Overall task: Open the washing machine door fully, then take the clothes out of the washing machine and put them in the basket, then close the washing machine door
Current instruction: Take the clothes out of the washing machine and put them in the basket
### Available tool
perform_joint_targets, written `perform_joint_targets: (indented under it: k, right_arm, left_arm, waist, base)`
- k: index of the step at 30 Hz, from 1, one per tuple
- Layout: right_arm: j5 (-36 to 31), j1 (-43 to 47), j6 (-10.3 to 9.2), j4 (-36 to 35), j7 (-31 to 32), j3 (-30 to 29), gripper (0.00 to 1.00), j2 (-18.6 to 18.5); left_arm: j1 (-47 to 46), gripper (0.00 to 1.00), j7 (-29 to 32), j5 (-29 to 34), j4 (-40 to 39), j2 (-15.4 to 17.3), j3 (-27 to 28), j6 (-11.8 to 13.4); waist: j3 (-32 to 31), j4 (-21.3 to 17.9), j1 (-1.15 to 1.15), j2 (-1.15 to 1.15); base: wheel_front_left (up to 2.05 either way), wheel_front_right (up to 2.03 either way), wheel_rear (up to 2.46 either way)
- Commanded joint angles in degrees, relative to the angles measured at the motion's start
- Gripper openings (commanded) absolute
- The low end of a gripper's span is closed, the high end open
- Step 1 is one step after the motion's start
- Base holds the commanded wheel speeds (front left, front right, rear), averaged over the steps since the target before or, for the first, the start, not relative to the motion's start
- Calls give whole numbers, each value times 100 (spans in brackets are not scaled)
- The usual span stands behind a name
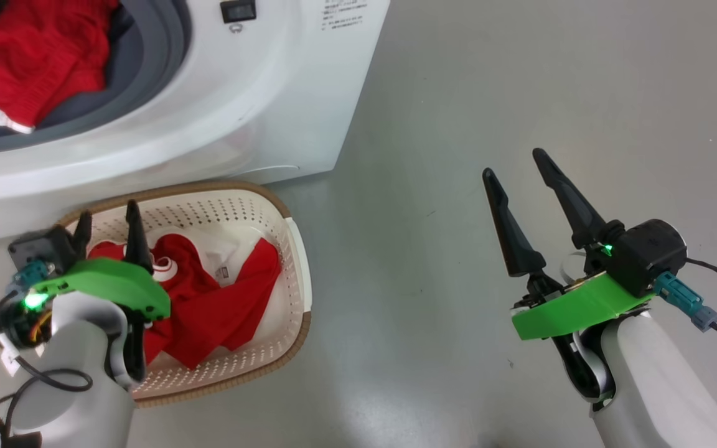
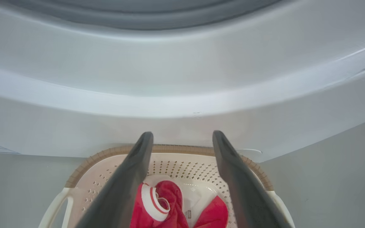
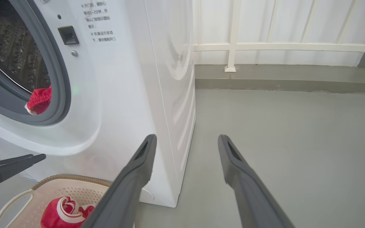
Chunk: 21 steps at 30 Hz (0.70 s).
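Left gripper (image 1: 108, 211) fingers apart, empty, above basket (image 1: 209, 185); red garment (image 1: 209, 311) lying loose inside. Basket just beside washing machine (image 1: 240, 93) front, likely for short carry. Drum (image 3: 11, 50), far left, holds second red garment (image 1: 35, 62). Right gripper (image 1: 514, 163) spread, right.

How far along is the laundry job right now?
Done: the washing machine stands open, and one red garment lies in the basket. In hand: nothing; the left gripper hovers open over the basket, the right gripper open over the floor. Left: the red garment in the drum, then closing the door.
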Motion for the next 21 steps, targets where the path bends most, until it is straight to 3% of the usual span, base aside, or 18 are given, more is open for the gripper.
perform_joint_targets:
  k: [1, 8, 17, 21]
  right_arm:
    - [-59, -69, 2, -108, -36, 80, 100, 18]
    - [-139, -28, 2, -80, -36, -31, 100, 18]
    - [-233, 165, 2, -64, -36, -115, 100, 17]
    - [-266, 276, 2, -58, -36, -153, 100, 4]
  left_arm:
    - [59, 100, -64, 45, -177, 188, 132, -18]
    - [523, 100, -72, 139, -1544, 98, 375, -328]
    - [1436, 100, -74, 700, -3044, -22, 580, -151]
    - [1745, 100, -74, 731, -3364, -86, 631, -131]
  waist:
    - [-39, 30, 0, 0]
    - [-237, 107, 0, 0]
    - [-736, 150, 0, 0]
    - [-984, 149, 0, 0]
  base:
    - [0, 0, 0]
    - [0, 0, 0]
    - [0, 0, 0]
    - [0, 0, 0]
